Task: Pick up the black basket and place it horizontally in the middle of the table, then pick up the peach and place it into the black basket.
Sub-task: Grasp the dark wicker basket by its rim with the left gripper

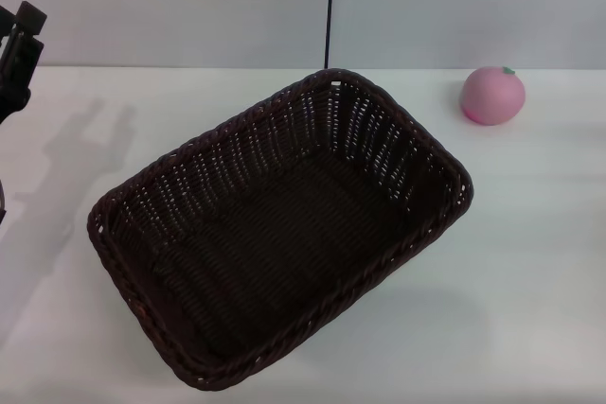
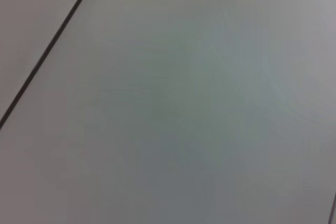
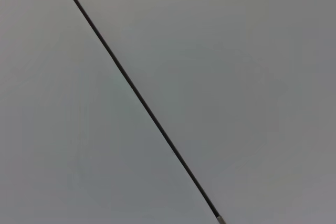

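Note:
The black basket [image 1: 284, 234] lies empty on the white table [image 1: 530, 272], turned diagonally, one corner toward the back wall and one toward the front left. The pink peach [image 1: 492, 95] rests on the table at the back right, well apart from the basket's rim. My left gripper [image 1: 19, 49] shows as dark parts at the far left edge of the head view, raised above the table and clear of the basket. The right gripper is out of view. Both wrist views show only a plain grey wall with a dark seam.
A grey wall with a vertical dark seam [image 1: 329, 7] stands behind the table. The left arm's shadow [image 1: 76, 158] falls on the tabletop left of the basket. Bare white tabletop lies to the right and front right of the basket.

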